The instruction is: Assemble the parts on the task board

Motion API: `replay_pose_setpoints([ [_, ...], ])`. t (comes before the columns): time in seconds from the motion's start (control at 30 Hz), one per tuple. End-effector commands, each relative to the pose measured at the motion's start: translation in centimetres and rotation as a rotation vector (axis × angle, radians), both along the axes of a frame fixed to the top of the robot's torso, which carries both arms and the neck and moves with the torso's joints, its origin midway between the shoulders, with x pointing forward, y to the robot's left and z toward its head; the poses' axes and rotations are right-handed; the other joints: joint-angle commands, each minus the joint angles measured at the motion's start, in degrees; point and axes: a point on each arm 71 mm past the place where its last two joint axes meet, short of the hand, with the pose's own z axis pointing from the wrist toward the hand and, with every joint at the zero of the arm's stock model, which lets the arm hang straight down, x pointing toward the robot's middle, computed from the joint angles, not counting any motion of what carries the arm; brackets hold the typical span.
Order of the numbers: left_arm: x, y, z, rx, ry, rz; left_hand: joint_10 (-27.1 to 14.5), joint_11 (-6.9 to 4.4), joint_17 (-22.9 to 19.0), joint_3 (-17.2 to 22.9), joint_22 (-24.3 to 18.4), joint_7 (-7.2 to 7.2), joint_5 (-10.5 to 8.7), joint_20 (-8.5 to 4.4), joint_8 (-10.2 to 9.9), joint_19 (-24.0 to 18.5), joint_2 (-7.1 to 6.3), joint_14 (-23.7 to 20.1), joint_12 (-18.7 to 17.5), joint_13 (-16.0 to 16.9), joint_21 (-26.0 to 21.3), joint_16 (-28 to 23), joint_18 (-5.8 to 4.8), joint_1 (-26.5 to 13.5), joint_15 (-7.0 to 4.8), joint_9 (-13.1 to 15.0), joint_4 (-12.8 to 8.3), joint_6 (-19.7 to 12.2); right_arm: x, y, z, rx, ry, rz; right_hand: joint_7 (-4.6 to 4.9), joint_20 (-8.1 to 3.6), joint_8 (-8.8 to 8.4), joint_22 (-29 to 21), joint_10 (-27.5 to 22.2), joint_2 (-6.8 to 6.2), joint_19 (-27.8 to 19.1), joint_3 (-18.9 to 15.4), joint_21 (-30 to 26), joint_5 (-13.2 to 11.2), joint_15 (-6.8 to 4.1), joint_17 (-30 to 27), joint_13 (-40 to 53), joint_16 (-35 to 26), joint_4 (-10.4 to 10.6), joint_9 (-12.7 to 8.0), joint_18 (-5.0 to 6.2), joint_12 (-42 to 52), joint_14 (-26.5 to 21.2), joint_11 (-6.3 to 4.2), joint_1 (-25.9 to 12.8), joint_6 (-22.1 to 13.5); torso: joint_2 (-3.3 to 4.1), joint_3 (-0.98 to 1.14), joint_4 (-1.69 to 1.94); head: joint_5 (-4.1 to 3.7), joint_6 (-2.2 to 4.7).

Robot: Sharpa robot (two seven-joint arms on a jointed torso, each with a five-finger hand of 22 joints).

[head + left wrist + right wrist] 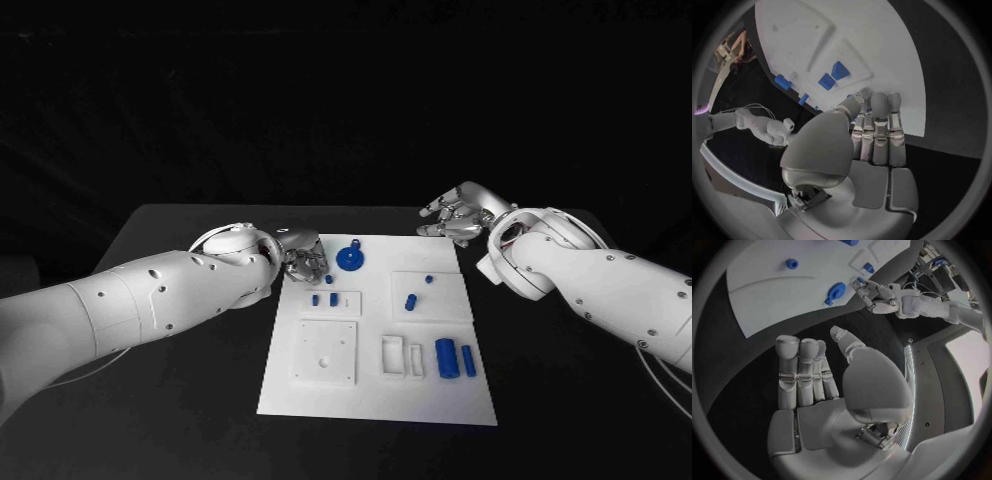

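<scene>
The white task board (378, 400) lies in the middle of the black table. A round blue part with a knob (351, 258) sits near its far edge. Small blue pegs (325, 298) stand in a left block, and another peg (410, 301) is in the right block. Two blue cylinders (456, 358) lie at the board's right side. My left hand (300, 255) hovers at the board's far left edge, beside the round part, holding nothing; its fingers (879, 130) are partly curled. My right hand (462, 215) is raised beyond the far right corner, empty, with its fingers (804, 375) extended.
A raised white square plate (326, 351) and narrow white slots (401, 356) sit on the near half of the board. Black table surface (173, 420) runs on both sides. My white forearms (130, 305) reach in from both edges.
</scene>
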Motion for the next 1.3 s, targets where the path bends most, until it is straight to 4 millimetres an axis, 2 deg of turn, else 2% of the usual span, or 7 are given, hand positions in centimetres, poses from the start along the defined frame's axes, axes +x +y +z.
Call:
replay_pose_setpoints([
  [0.03,0.3,0.8,0.1,-0.005,-0.034,0.043,-0.44,-0.08,-0.24,0.65,1.19,-0.06,-0.14,0.08,0.28,-0.33,-0.69,-0.33,-0.28,-0.01,-0.43,-0.34,0.6,0.11,0.08,-0.04,0.19,-0.4,0.0,0.1,-0.2,-0.014,0.02,0.021,-0.01,-0.43,-0.21,3.81,1.68,-0.01,1.55,0.64,-0.59,0.04,-0.26,-0.3,-3.33,-0.44,-0.34,-0.05,0.38,-3.48,0.42,-0.2,-0.34,0.4,0.02,-0.01,-0.04,-0.01,0.05],
  [0.23,0.6,2.3,0.7,-0.071,-0.084,0.072,-0.36,0.05,-1.19,1.47,1.24,0.38,0.07,0.11,0.32,-0.99,-1.23,-0.71,-0.27,-0.01,-0.62,-1.53,0.66,0.66,0.11,-0.03,0.34,0.34,-0.1,-0.1,-0.8,-0.087,0.084,0.073,-0.62,-0.04,0.02,2.52,11.0,-0.46,2.52,5.59,-4.24,-1.22,0.06,-3.23,-32.07,-1.74,-1.68,0.02,0.8,-36.32,2.23,1.11,0.0,2.2,-0.02,0.02,-0.12,-0.63,0.52],
  [0.6,1.3,6.9,2.8,-0.686,0.058,0.266,-4.57,2.14,-11.19,1.3,-5.76,1.57,0.11,3.68,0.23,-10.95,-1.41,-8.36,-0.29,-0.04,-13.94,-27.54,-1.59,-0.66,3.91,-0.07,1.58,0.12,-0.7,-0.7,-1.8,-0.347,0.069,0.125,-0.47,1.38,-0.33,2.14,5.57,-0.4,2.57,10.61,-5.65,-3.95,1.82,-5.04,-41.12,-1.11,-3.07,-0.12,1.95,-45.99,2.19,3.71,-0.68,4.7,-0.08,-0.01,-0.09,-3.27,1.27],
  [0.8,0.8,8.2,3.5,-0.979,0.115,0.303,-6.24,3.04,-10.95,0.15,-29.12,1.64,1.33,9.05,0.32,-20.49,-0.91,-7.5,-0.24,-0.03,-21.94,-54.32,-4.31,-1.96,8.28,-0.05,3.65,-0.68,-1.1,-0.5,-3.0,-0.459,0.052,0.131,-1.06,1.12,-0.28,1.92,4.14,-1.11,2.42,12.66,-7.03,-5.16,1.37,-6.07,-41.16,-0.86,-3.64,-0.14,1.45,-45.99,1.99,3.48,-0.88,5.02,-0.15,-0.26,0.14,-3.52,1.54],
  [0.87,0.4,8.3,3.7,-1.029,0.127,0.3,-6.69,3.03,-11.1,-0.78,-38.78,1.58,1.14,9.71,0.48,-17.44,-0.58,-7.05,-0.34,-0.08,-22.07,-60.06,-2.78,-1.77,9.15,0.01,3.44,-0.64,-1.3,-0.4,-3.3,-0.483,0.042,0.131,-1.06,1.06,-0.28,1.76,3.76,-1.45,2.41,12.84,-7.61,-5.41,1.45,-6.44,-41.16,-0.84,-3.63,-0.15,1.22,-45.98,2.03,3.52,-1.07,4.81,-0.04,-0.19,0.16,-3.52,1.61],
  [1.07,-0.7,8.0,4.0,-1.104,0.156,0.275,-7.29,3.43,-11.14,-5.49,-57.49,1.61,0.11,10.18,0.3,-13.35,1.0,-9.04,-0.3,-0.07,-21.56,-59.95,-2.17,-1.21,9.74,-0.08,2.17,-1.06,-1.8,0.4,-3.9,-0.519,0.023,0.143,-0.71,1.53,-0.28,1.1,2.99,-2.29,2.62,12.48,-8.9,-5.83,2.07,-7.65,-41.17,-0.62,-3.52,-0.16,1.65,-45.99,2.28,3.96,-1.2,4.33,0.04,-0.13,-0.05,-3.27,1.59],
  [1.3,-1.4,7.8,4.3,-1.134,0.159,0.258,-7.75,3.85,-11.13,-6.01,-59.92,1.73,0.08,9.83,0.31,-11.06,1.13,-8.17,-0.29,-0.06,-21.08,-59.9,-1.56,-1.37,9.47,-0.07,1.67,-0.9,-2.4,1.3,-4.2,-0.538,0.027,0.17,-0.21,1.99,-0.28,0.72,3.35,-2.66,2.62,12.16,-9.12,-5.8,2.52,-8.4,-41.16,-0.23,-3.7,-0.17,2.15,-45.98,2.15,4.23,-0.82,4.16,0.02,-0.21,0.08,-3.29,1.52],
])
